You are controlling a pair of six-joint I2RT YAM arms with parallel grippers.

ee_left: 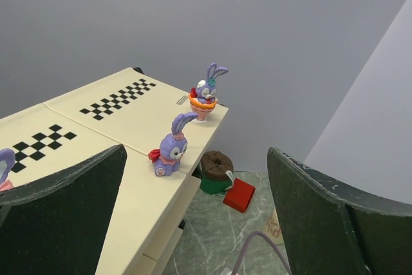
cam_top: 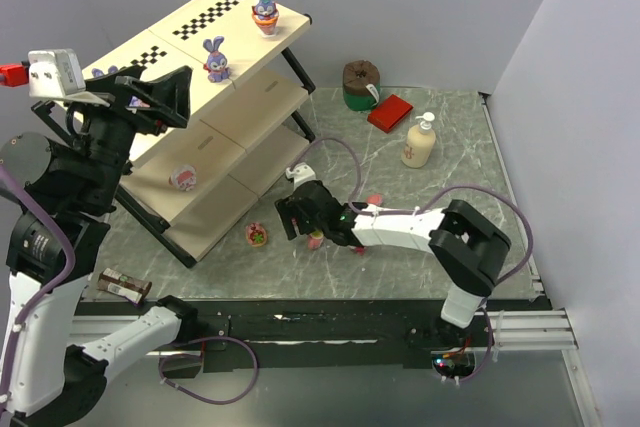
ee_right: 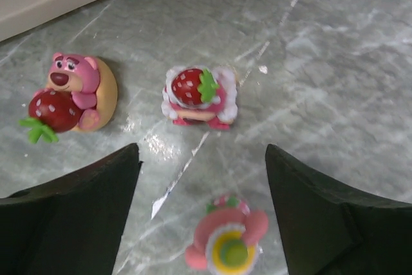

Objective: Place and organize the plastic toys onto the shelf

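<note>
On the shelf's [cam_top: 190,137] checkered top board stand three purple bunnies [cam_top: 265,7] [cam_top: 216,59], seen again in the left wrist view [ee_left: 204,93] [ee_left: 170,149]. A small toy [cam_top: 183,178] lies on the middle board. My left gripper [cam_top: 165,97] [ee_left: 196,159] hovers open and empty above the top board's near end. My right gripper [cam_top: 293,215] [ee_right: 201,156] is low over the table, open, with a pink cupcake-like toy [ee_right: 228,246] between its fingers, untouched. Beyond it lie a strawberry cake toy [ee_right: 199,94] and a pink bear with a strawberry [ee_right: 67,94] [cam_top: 257,235].
A brown-topped green tin can [cam_top: 362,82], a red box [cam_top: 389,112] and a cream pump bottle [cam_top: 419,142] stand at the back of the marble table [cam_top: 450,177]. A small pink piece [cam_top: 375,199] lies by the right arm. A dark packet [cam_top: 125,285] sits at the front left corner.
</note>
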